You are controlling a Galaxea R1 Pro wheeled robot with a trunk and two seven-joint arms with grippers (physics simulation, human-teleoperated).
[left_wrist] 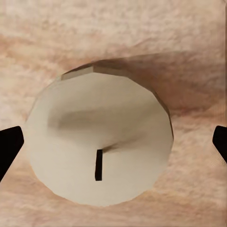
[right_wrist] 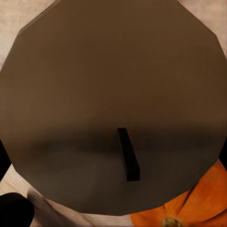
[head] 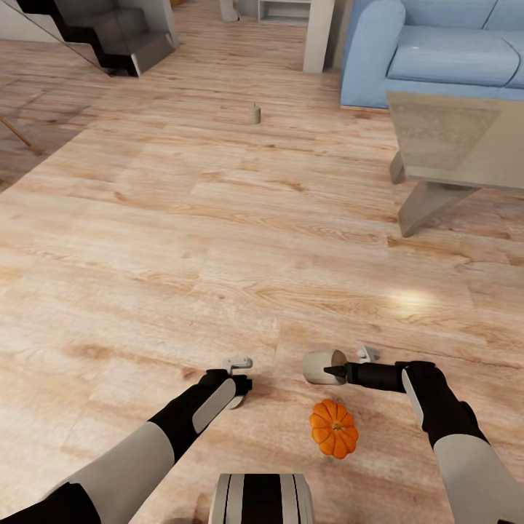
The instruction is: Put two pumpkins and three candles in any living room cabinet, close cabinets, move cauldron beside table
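A squat beige candle (left_wrist: 99, 142) stands upright on the wood floor, seen from above in the left wrist view. My left gripper (head: 241, 381) hangs over it, open, with a dark fingertip (left_wrist: 8, 146) off each side and not touching. My right gripper (head: 329, 370) is shut on a second candle (head: 316, 366), held tipped on its side just above the floor; its wick end (right_wrist: 113, 94) faces the right wrist camera. An orange pumpkin (head: 334, 428) lies on the floor close below that hand, and its edge (right_wrist: 198, 210) shows behind the held candle. A third candle (head: 253, 113) stands far ahead on the floor.
The pale-grey low table (head: 451, 145) with angled legs stands at the right, with a blue sofa (head: 437, 51) behind it. Dark stairs (head: 109, 29) rise at the far left. Open wood floor lies between my arms and the far candle.
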